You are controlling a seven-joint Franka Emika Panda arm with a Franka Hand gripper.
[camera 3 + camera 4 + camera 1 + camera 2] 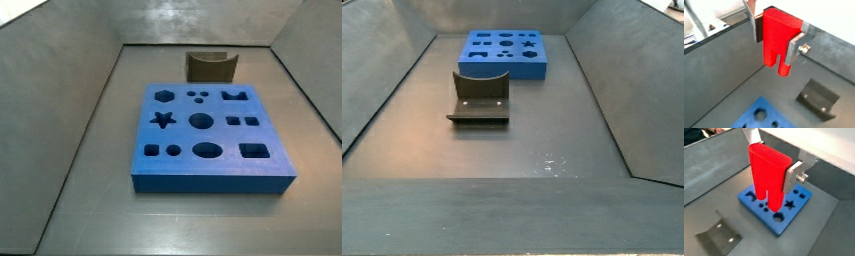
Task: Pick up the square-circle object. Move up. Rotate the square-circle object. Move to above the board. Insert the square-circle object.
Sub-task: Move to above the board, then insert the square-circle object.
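1. We see the pincer [779,31] only in the wrist views, raised in the air above the grey floor; neither side view shows it.
2. Its 2 flat silver fingers [795,170] are closed onto the square-circle object [769,173], 1 plate on each side — a firm hold on its upper part.
3. The square-circle object [779,42] is a bright red block with a matte, slightly grainy skin and rounded edges; it hangs upright, and a narrow slot splits its lower end into 2 legs.
4. In a wrist view the legs hang over the board [777,203], clearly apart from it, not in any hole.
5. The board [210,140] is a thick, flat blue rectangle lying on the floor, its top cut with dark holes: a hexagon, a star, circles of several sizes, squares and a notched shape.
6. The fixture [478,96] — a dark L-shaped bracket on a base plate — stands just beside 1 long side of the board, shown in both side views [210,66].
7. The floor [516,150] is smooth dull grey sheet with sloping grey walls around it; a few pale specks lie near one edge.
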